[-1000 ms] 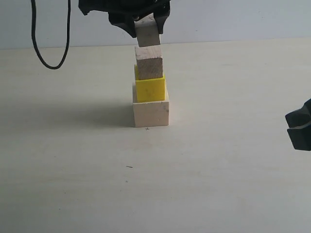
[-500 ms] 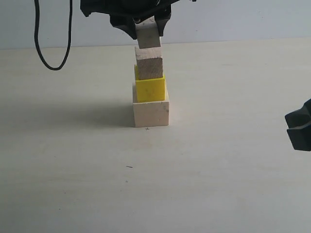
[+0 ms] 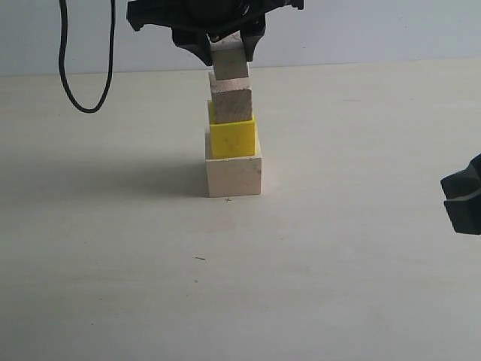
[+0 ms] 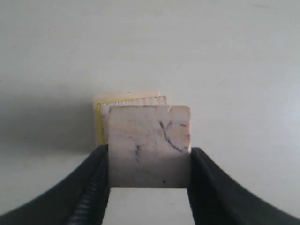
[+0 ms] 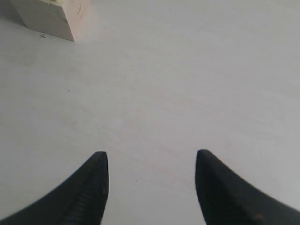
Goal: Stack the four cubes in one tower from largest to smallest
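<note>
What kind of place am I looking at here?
Likely a robotics lab bench: bare pale tabletop, plain wall behind, a dangling black cable, and a robot hand holding a small cube at the top of a cube tower.

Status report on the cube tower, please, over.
Left gripper shut on smallest pale wooden cube, directly over brownish wooden cube; contact unclear. Right gripper open, empty, off to the side. Nothing in the way.
</note>
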Robot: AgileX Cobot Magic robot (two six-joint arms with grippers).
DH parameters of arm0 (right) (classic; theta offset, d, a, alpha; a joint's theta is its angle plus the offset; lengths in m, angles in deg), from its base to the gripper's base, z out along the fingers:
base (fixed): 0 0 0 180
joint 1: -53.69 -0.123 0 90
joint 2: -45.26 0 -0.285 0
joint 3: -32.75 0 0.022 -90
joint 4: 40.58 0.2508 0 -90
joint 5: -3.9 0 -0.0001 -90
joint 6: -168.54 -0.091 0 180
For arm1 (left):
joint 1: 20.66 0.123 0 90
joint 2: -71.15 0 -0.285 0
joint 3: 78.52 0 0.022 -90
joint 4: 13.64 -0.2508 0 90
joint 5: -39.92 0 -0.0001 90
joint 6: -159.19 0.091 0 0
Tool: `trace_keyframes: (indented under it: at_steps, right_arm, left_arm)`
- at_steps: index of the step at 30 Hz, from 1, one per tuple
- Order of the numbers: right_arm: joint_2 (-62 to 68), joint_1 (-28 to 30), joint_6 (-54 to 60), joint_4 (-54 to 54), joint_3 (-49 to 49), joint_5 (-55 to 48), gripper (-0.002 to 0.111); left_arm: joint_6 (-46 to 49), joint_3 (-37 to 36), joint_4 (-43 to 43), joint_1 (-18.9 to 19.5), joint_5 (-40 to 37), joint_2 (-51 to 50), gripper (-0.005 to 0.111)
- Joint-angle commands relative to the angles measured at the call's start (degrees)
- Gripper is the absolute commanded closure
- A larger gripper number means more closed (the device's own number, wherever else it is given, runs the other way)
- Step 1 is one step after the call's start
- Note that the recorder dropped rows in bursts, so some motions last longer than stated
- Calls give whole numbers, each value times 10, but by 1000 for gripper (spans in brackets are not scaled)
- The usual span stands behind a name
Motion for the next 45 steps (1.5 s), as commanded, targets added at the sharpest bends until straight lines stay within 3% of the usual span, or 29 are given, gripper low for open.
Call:
trace_keyframes:
  at_steps: [1,45]
  right_arm:
    - [-5,-1,2,-1,2,2,55]
    - [-5,-1,2,-1,2,-1,55]
  left_arm:
    - [-5,-1,-8,-1,3,2,107]
    - [-15,-1,-22,1,3,2,107]
